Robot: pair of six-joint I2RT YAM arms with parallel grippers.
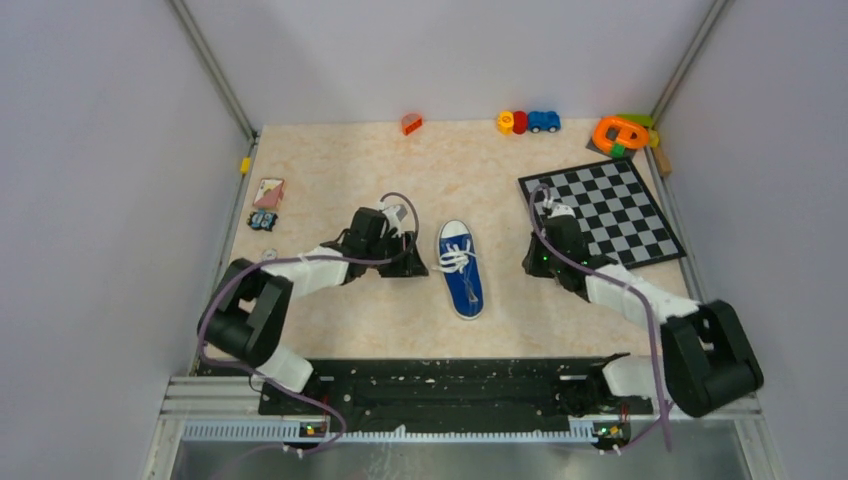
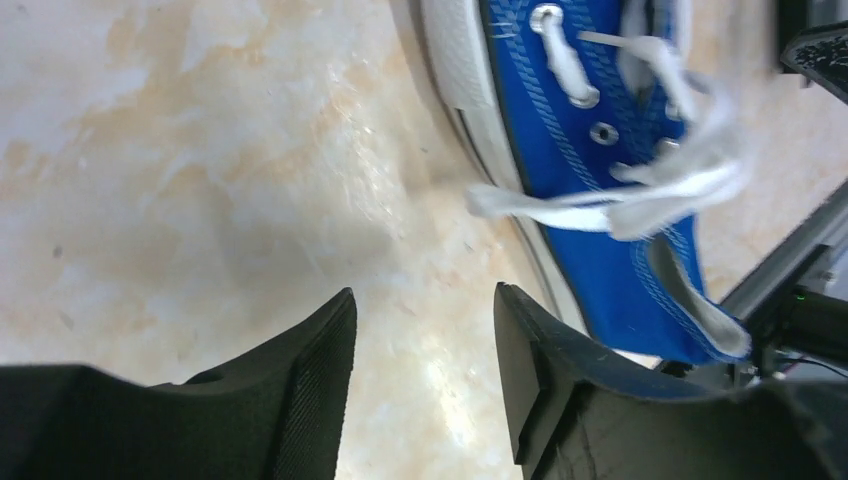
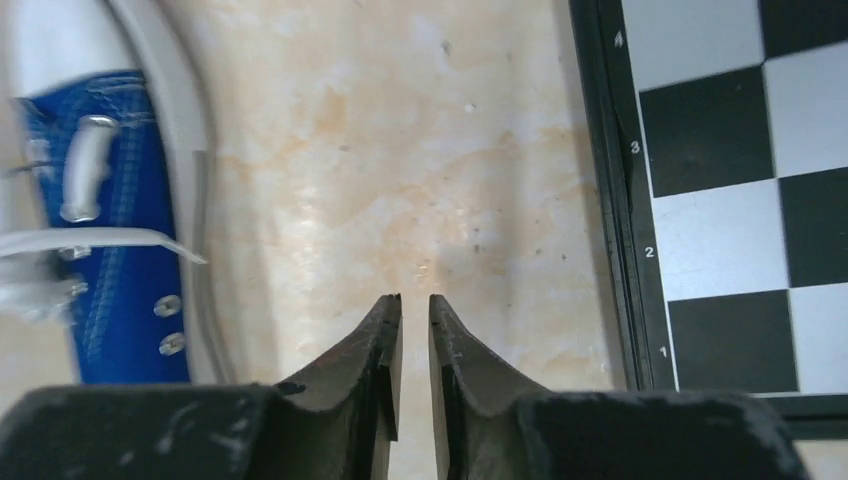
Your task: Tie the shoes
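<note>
Now, table [image 1: 330,160]: pale marbled top, both arms working mid-frame.
Checkerboard [image 1: 605,210]: centre right of the top view, out of play; its edge runs down the right of the right wrist view.
Left arm [image 1: 300,268]: reaches in from lower left and stops just left of the shoe.
Right arm [image 1: 620,285]: reaches in from lower right and ends between shoe and checkerboard.
Sneaker [image 1: 462,270]: blue, middle of the top view, toe toward the top of the frame. It lies between the arms, probably so each can reach one lace.
Left fingers [image 2: 325,370]: moderately apart, nothing between them, low over bare table. They seem lined up for the lace end hanging beside them.
Right fingers [image 3: 388,345]: all but closed, only a thin slit, holding nothing; moving fast and starting to open.
Laces [image 1: 455,258]: loose white tangle over the eyelets, one end trailing across the sole rim. No tidy bow shows, so I judge the tying unfinished.
Blue toy car [image 1: 544,121]: top edge, well away.
</note>
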